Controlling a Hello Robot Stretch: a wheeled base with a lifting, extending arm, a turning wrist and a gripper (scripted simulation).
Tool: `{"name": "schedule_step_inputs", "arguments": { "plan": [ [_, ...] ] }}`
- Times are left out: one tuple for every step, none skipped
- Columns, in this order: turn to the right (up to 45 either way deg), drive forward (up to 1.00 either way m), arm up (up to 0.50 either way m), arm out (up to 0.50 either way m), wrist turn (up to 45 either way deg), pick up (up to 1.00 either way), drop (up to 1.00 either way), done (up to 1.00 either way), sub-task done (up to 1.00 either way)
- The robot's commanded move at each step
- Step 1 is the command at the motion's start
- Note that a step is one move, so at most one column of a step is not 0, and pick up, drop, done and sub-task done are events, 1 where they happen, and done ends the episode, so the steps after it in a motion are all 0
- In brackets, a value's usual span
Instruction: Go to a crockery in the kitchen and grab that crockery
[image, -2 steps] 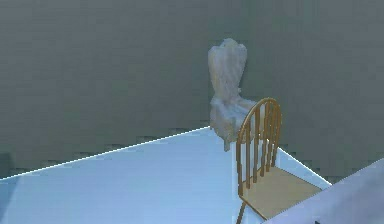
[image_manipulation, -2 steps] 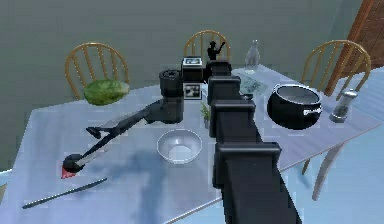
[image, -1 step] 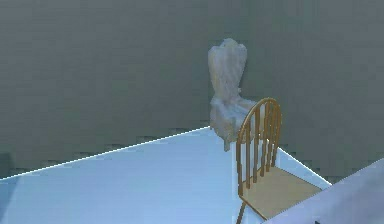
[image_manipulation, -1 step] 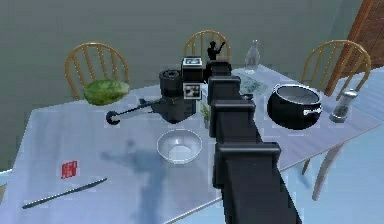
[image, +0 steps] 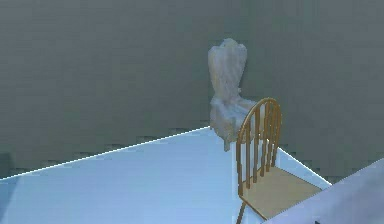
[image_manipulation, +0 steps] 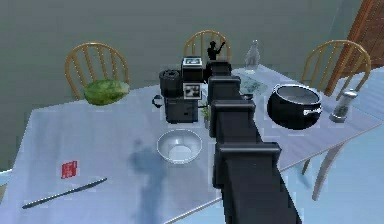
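Forward view: wooden chair (image: 260, 150), pale statue (image: 228, 85). Arm side view: tabletop (image_manipulation: 90, 140) with white bowl (image_manipulation: 180, 147), black pot (image_manipulation: 294, 105); hand (image_manipulation: 168, 92) beyond bowl, can't tell if holding anything.

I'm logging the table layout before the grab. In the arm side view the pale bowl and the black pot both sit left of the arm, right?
Not quite: in the arm side view the black pot sits right of the arm; the pale bowl is left of it.
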Motion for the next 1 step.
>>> {"name": "schedule_step_inputs", "arguments": {
  "plan": [
    [0.0,0.0,-0.24,0.0,0.0,0.0,0.0,0.0,0.0]
  ]
}}
